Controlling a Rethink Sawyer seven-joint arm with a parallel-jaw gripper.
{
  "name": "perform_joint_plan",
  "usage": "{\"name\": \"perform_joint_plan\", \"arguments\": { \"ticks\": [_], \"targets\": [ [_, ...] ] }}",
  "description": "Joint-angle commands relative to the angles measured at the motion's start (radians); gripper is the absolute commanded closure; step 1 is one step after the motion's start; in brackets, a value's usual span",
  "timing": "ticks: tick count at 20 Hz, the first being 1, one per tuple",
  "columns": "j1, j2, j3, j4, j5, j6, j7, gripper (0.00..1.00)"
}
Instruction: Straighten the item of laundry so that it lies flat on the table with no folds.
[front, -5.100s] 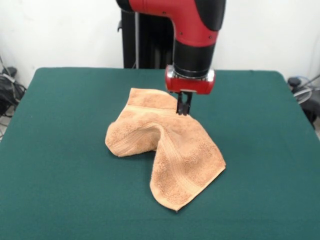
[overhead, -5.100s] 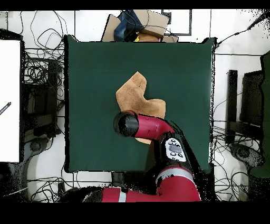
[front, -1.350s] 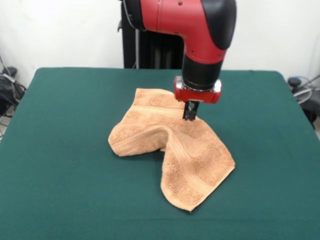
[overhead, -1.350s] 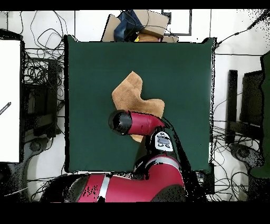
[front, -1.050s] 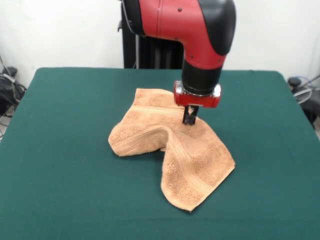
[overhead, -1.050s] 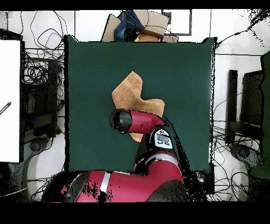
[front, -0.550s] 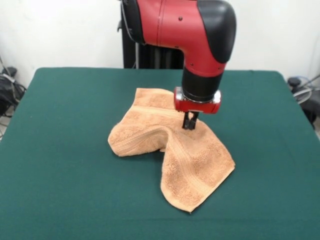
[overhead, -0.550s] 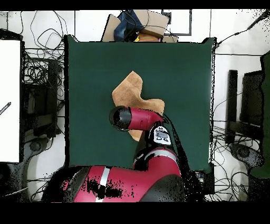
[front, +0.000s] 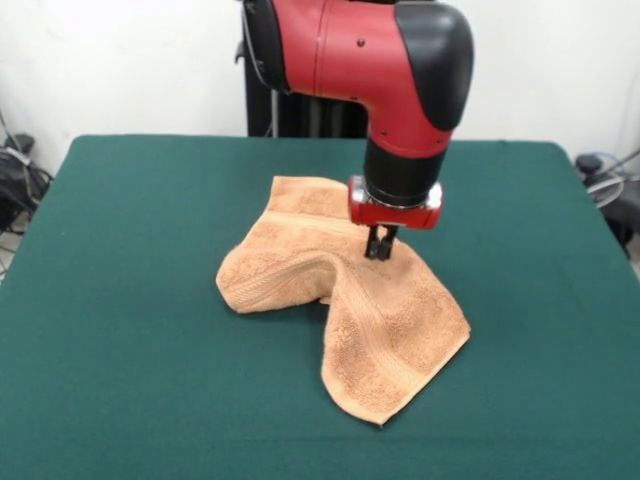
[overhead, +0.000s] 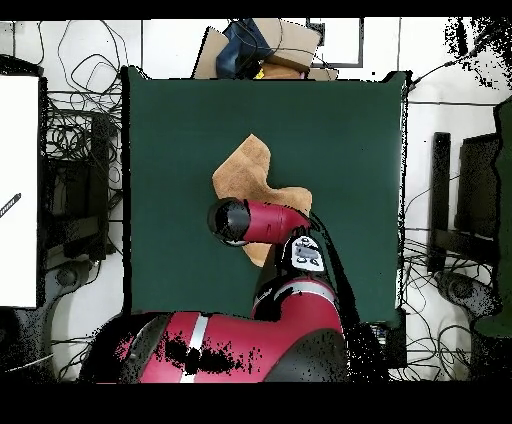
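The light orange-tan towel (front: 345, 285) lies crumpled in the middle of the dark green table (front: 120, 300). A raised ridge runs through its centre, one flap spreads to the left, and a longer flap runs toward the near right corner. My gripper (front: 380, 250) points straight down onto the ridge, with its fingers close together pinching the cloth. In the overhead view the towel (overhead: 245, 168) shows partly on the table (overhead: 350, 150). The arm (overhead: 262, 222) covers the rest of it and hides the gripper.
The robot's pedestal (front: 290, 110) stands at the far table edge. Off the table, cables (overhead: 80, 140) lie at the sides, a cardboard box with dark items (overhead: 262, 45) sits beyond one edge, and a white panel (overhead: 18, 190) is at the left.
The gripper has moved a little right and toward the front camera. The towel shifted the same way with it, and the arm is now more bent over it.
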Motion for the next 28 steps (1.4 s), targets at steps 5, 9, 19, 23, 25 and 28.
{"name": "perform_joint_plan", "arguments": {
  "ticks": [5,9,19,23,25,28],
  "targets": [
    [0.066,-0.001,0.059,0.029,0.05,-0.064,0.226,1.0],
    [0.102,-0.039,0.066,0.087,0.067,-0.071,0.261,1.0],
    [0.164,-0.088,0.07,0.202,0.126,-0.131,0.299,1.0],
    [0.138,-0.092,0.071,0.236,0.131,-0.161,0.265,1.0],
    [0.119,-0.088,0.065,0.231,0.125,-0.161,0.242,1.0],
    [0.072,-0.086,0.067,0.207,0.117,-0.145,0.2,1.0]
  ]
}}
